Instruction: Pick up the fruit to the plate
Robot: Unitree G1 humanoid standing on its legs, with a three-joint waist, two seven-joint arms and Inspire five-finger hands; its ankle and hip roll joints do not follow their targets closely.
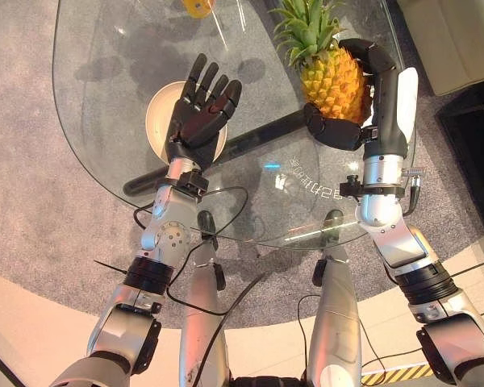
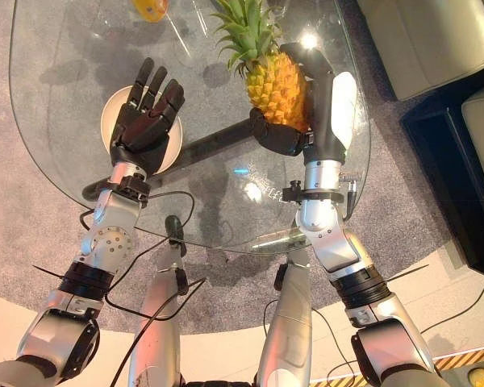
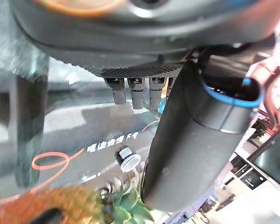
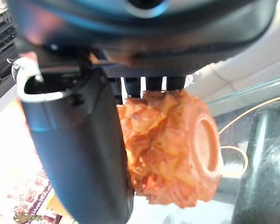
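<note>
The robot was mid-carry here, I'd say: the right hand (image 1: 369, 97) had its fingers and thumb wrapped round the pineapple (image 1: 332, 81), holding it up over the glass table (image 1: 105, 56), well to the right of the plate (image 1: 157, 113). The left hand (image 1: 200, 109) hovered over the plate, fingers spread and relaxed, holding nothing. Next move probably called for swinging the fruit leftward to the plate, and that left hand looked like it was in the way.
</note>
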